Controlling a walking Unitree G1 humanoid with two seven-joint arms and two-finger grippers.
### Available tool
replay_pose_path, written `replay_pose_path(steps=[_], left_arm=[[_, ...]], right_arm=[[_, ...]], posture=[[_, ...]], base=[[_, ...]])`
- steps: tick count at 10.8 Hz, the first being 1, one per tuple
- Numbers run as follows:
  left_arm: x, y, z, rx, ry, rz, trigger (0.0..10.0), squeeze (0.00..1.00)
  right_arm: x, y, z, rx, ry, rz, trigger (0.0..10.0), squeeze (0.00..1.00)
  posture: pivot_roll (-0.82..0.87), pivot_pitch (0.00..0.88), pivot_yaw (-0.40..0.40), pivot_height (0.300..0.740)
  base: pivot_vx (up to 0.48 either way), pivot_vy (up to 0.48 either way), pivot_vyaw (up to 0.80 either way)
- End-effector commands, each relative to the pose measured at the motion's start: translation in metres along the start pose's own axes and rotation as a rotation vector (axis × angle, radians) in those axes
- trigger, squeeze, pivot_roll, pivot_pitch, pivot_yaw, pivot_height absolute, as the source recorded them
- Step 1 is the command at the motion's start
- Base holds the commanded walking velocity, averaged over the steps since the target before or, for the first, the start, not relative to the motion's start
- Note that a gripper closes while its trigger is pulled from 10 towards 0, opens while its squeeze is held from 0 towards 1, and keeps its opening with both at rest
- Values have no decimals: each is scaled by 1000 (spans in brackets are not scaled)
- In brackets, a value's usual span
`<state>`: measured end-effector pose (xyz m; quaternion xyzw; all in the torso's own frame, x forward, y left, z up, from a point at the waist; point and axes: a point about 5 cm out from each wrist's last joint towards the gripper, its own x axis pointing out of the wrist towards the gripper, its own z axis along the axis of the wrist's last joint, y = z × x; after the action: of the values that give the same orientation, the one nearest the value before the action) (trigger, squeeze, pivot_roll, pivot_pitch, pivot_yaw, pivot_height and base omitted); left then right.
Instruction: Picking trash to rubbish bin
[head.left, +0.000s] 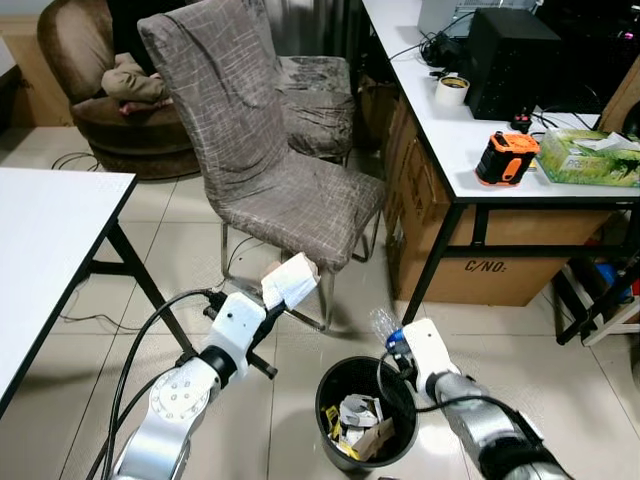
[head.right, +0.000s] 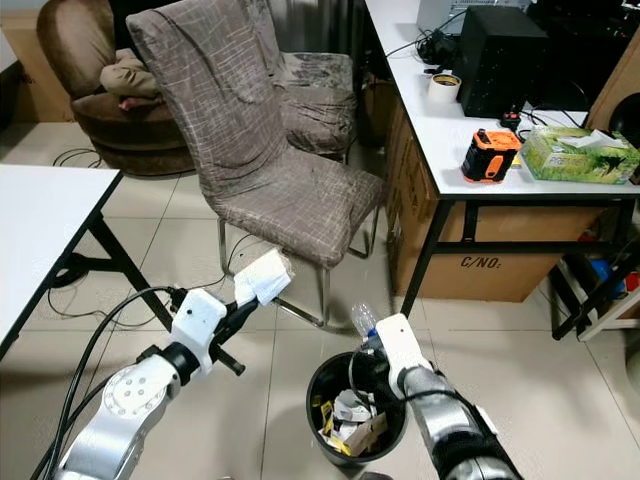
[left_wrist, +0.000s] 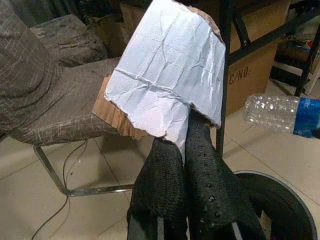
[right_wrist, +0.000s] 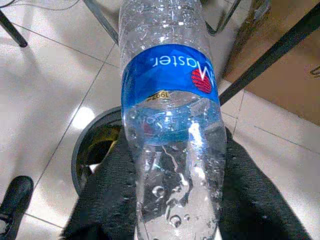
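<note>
A black round rubbish bin (head.left: 332, 377) stands on the tiled floor in front of me, holding crumpled paper and cardboard scraps. My left gripper (head.left: 277, 311) is shut on a torn piece of white-faced cardboard (head.left: 291, 281), held up to the left of the bin; its black fingers (left_wrist: 165, 185) pinch the cardboard's (left_wrist: 167, 75) lower edge. My right gripper (head.left: 398, 350) is shut on a clear plastic water bottle (head.left: 384, 324) with a blue label (right_wrist: 167, 75), held at the bin's far right rim (right_wrist: 82, 150).
A grey fabric chair (head.left: 270, 170) stands just behind the bin. To the right, a white desk (head.left: 450, 130) carries an orange tool, a tissue box and a black box, with a cardboard carton (head.left: 500, 265) beneath. A white table (head.left: 40, 240) is on the left.
</note>
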<state>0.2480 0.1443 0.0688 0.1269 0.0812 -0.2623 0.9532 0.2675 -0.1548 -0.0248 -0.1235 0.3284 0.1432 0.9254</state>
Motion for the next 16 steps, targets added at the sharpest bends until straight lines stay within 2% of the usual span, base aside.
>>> replay_pose_path(steps=[1, 9, 10, 11, 12, 13, 15, 16], left_arm=[[0, -1, 4, 14, -6, -10, 10000, 0], [7, -2, 7, 15, -13, -8, 10000, 0], [9, -2, 4, -24, -7, 19, 10000, 0], [12, 1, 1, -93, 5, 66, 10000, 0], [14, 3, 0, -109, 2, 92, 10000, 0], [14, 4, -1, -117, 2, 114, 10000, 0], [23, 0, -1, -131, 15, 107, 10000, 0], [24, -2, -1, -125, 20, 101, 10000, 0]], right_arm=[[0, -4, 1, 23, -9, -7, 10000, 1000], [3, -4, 2, 28, -23, -10, 10000, 1000], [2, -6, 3, 16, -32, -24, 10000, 1000], [0, -12, 6, 10, -57, -51, 10000, 325], [-4, -18, 9, 21, -102, -86, 10000, 0], [-10, -21, 13, 37, -160, -104, 10000, 0], [-43, -13, 21, 64, -313, -116, 10000, 0], [-48, -10, 17, 64, -313, -120, 10000, 0]], posture=[[-64, 85, -21, 740], [-75, 77, -12, 740], [-88, 68, -12, 740], [-102, 64, -13, 740], [-110, 59, -11, 740], [-111, 59, -11, 740], [-124, 60, -5, 740], [-128, 59, -3, 740]], base=[[0, 0, 0], [0, 0, 0], [0, 0, 0], [0, 0, 0], [0, 0, 0], [0, 0, 0], [0, -161, 0], [0, -420, 0]])
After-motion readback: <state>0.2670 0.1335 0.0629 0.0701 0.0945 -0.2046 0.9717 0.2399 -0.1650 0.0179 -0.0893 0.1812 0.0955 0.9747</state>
